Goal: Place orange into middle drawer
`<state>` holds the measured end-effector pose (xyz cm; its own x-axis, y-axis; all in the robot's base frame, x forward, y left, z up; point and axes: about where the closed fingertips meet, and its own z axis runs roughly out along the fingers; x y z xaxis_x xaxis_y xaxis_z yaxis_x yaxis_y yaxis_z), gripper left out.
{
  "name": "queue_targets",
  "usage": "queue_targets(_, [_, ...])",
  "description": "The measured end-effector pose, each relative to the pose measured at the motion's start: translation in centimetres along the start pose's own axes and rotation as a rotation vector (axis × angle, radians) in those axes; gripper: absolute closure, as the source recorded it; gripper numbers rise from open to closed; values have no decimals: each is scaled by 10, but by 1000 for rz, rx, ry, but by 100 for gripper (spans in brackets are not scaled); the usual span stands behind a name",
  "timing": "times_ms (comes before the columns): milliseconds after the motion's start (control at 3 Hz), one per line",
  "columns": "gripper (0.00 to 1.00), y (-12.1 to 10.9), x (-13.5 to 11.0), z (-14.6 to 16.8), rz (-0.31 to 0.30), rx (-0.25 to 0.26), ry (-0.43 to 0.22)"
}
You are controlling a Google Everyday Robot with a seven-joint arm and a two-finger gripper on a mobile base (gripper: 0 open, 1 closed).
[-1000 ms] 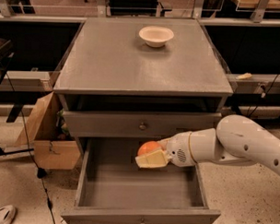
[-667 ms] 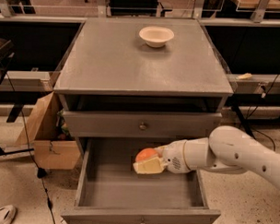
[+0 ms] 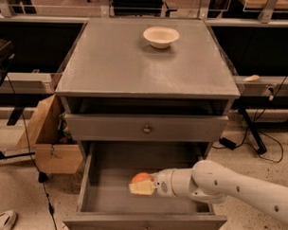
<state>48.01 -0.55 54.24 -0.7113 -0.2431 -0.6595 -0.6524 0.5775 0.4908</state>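
This looks like a robotics lab or test space, not a home. A grey bench (image 3: 136, 69) with drawers stands alone on a speckled hard floor (image 3: 18, 197), with metal rails (image 3: 26, 82) running off from its left and right edges and more framing beyond its back edge. A black cable (image 3: 227, 142) trails over the floor past the right edge. An open cardboard box (image 3: 43, 142) sits by the left edge, and a shoe (image 3: 3, 221) lies off the front left corner. A lone bowl (image 3: 161, 37) rests near the back edge. A white robot arm (image 3: 236, 186) comes in from the right. Its gripper (image 3: 141, 185) is inside the open middle drawer (image 3: 108, 196) below the front edge, at the orange (image 3: 142, 177).
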Motion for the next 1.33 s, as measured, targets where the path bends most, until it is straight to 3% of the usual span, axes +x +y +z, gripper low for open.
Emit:
queue_targets(333, [100,-22,21,62,75,37,-4])
queue_targets(667, [100,-31,30,98,96,29,2])
queue_targets(1333, [58,-41,40,129,127,5,-2])
